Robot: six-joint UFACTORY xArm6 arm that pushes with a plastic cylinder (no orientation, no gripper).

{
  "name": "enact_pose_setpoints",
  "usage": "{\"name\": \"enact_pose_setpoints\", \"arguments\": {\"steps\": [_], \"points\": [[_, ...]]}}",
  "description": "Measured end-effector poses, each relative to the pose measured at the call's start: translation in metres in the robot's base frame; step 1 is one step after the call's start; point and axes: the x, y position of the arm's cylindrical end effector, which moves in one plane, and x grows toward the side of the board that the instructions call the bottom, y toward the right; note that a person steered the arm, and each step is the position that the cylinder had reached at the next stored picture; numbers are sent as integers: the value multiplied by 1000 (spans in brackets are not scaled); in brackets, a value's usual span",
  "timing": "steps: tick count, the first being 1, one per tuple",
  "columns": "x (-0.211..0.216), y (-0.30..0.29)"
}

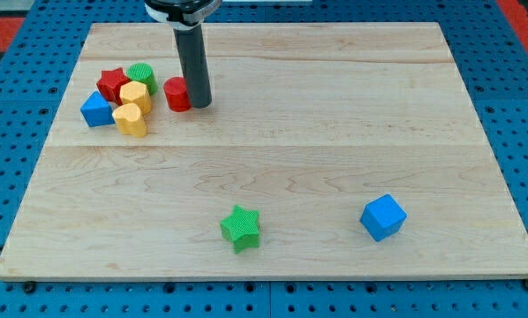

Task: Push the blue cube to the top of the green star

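The blue cube (383, 217) sits low on the view's right side of the bench (335, 106), resting flat with one corner turned toward the view's bottom. To its left, well apart and at nearly the same height in the view, lies the green star (240, 228), close to the bench's bottom edge and a little left of centre. Bare wood lies between the two, and neither touches anything else.

My tip (199, 104) is far from both, up in the view's top left part of the bench. The rod comes straight down from the view's top, and its lower end stands just right of a red cylinder (177, 94), touching it or very nearly; the rod hides the contact line, so I cannot say which. There is no end effector to open or close here, only the plain rod, so nothing is grasped.

Further to the view's left a tight cluster of blocks is gathered: a red star (112, 84) with a green block (142, 75) beside it, two yellow blocks (132, 108) close below them, and a blue block (95, 110) on the cluster's left edge. The cluster lies near the red cylinder but apart from it.
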Motion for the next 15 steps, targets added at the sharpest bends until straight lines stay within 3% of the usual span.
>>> {"name": "enact_pose_setpoints", "arguments": {"steps": [1, 2, 4, 5, 7, 8, 12, 15], "points": [[0, -13], [6, 15], [19, 175], [80, 240], [224, 261], [235, 268], [198, 191], [133, 70]]}}
